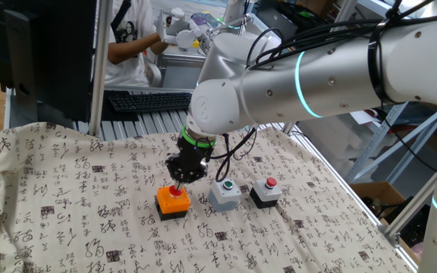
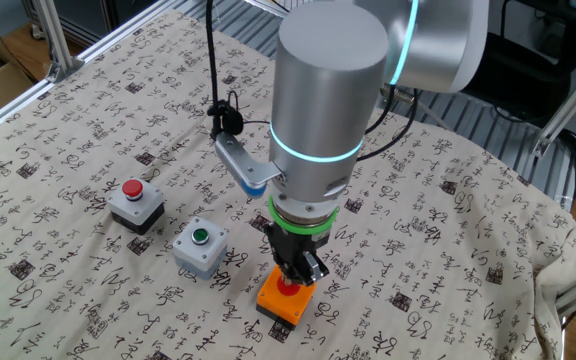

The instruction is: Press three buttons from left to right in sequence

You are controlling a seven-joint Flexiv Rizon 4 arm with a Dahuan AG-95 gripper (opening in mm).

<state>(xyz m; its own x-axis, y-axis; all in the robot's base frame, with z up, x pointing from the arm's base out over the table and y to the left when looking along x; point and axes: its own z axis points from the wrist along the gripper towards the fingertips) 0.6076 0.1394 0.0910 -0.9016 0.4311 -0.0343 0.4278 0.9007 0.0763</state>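
Observation:
Three button boxes stand in a row on the patterned cloth. The orange box with a red button point(image 1: 174, 199) point(image 2: 289, 299) is the leftmost in one fixed view. A light grey box with a green button point(image 1: 225, 192) point(image 2: 200, 246) stands in the middle. The third box point(image 1: 267, 191) point(image 2: 135, 203), with a black base, carries a red button. My gripper point(image 1: 179, 184) point(image 2: 292, 280) points straight down, shut, its fingertips resting on the orange box's red button.
A cloth printed with black characters point(image 1: 67, 212) covers the table. A black keyboard point(image 1: 150, 100) lies beyond the far edge, where a person in white point(image 1: 131, 38) stands. Metal frame posts point(image 1: 101, 68) rise at the table's corners.

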